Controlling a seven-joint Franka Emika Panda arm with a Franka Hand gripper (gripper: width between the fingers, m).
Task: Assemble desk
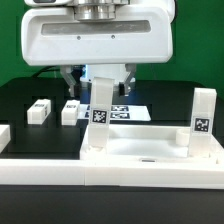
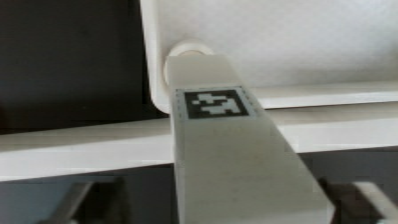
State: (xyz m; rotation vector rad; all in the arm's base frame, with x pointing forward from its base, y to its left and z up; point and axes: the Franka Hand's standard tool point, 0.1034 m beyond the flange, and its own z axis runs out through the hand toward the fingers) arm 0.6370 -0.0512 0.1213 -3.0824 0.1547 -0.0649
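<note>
pincer: the pincer (image 1: 100, 80) points down over the panel's near corner on the exterior view's left, jaws apart
pincer state: wide; one finger (image 2: 75, 200) stands on each side of the upright leg, and the wrist view shows a clear gap on the left side only
upright leg: the upright leg (image 1: 100, 108) stands between the jaws, its square tag (image 2: 214, 103) facing both cameras
leg foot: its rounded end meets the corner of the panel in the wrist view
panel: the panel (image 1: 140, 150) lies flat on the counter (image 1: 20, 98), rim up, nearest the exterior camera
second leg: the second leg (image 1: 204, 118) stands upright at the panel's corner on the exterior view's right, well apart from the pincer
loose leg: the loose leg (image 1: 70, 112) lies on the counter just beside the upright leg
outer loose leg: the outer loose leg (image 1: 38, 111) lies further toward the exterior view's left
marker board: the marker board (image 1: 130, 110) lies flat behind the panel
</note>
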